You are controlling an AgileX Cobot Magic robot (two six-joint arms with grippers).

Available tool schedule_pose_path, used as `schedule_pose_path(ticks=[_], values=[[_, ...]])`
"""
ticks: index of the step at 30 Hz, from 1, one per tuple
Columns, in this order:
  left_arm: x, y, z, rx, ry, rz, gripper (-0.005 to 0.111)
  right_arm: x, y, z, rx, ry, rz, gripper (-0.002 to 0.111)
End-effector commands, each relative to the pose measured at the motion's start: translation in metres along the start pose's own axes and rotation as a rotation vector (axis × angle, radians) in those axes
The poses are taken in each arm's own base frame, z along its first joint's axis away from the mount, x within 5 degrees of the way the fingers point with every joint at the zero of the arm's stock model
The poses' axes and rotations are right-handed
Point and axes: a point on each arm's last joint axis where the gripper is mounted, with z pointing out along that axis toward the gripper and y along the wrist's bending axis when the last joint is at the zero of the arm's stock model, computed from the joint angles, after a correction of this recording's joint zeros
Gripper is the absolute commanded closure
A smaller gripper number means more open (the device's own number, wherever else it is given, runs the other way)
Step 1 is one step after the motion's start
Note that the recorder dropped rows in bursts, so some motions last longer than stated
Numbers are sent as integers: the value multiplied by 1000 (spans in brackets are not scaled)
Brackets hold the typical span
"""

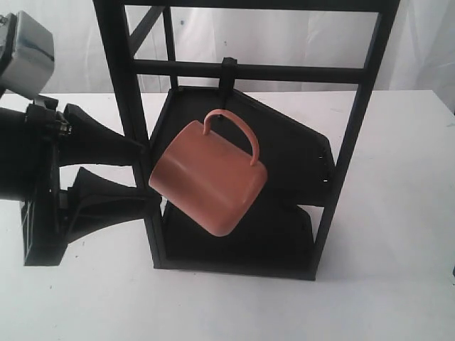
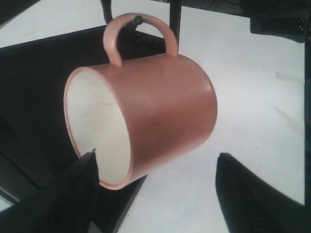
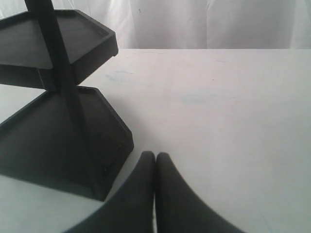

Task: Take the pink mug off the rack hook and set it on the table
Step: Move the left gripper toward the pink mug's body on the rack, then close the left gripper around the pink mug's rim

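The pink mug hangs tilted by its loop handle from the rack hook on the black crossbar, mouth facing left. In the left wrist view the mug shows its cream interior, and the hook's tip pokes through the handle. My left gripper is open at the mug's mouth. One fingertip lies in front of the rim, while the other stands apart beside the wall. My right gripper is shut on nothing, low over the white table.
The tall black frame rack stands mid-table with black angular trays at its base, also seen as trays in the right wrist view. White table spreads to the right and front.
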Motion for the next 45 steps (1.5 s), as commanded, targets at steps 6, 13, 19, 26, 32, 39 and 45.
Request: schedule_pose_path(ticks=[6,13,19,26,32,39,45], values=[[0,5,12,26,-55,-16,36,0,-1,0,6,-11,0,108],[3,11,20,28,-52,-39,36,0,-1,0,6,-11,0,108],[4,12,24,53,-65,-79,36,0,-1,0,6,-11,0,108],[2,13,29,92,-104,-108,36,0,-1,0,6,-11,0,108],[1,8,29,145,-118,-111,37,0,-1,0,6,-11,0,108],[-2,2,27,214,-142,-130,37,0,-1,0,6,-11,0,108],[-4,0,26,243,-161,-145,37,0,-1,0,6,-11,0,108]])
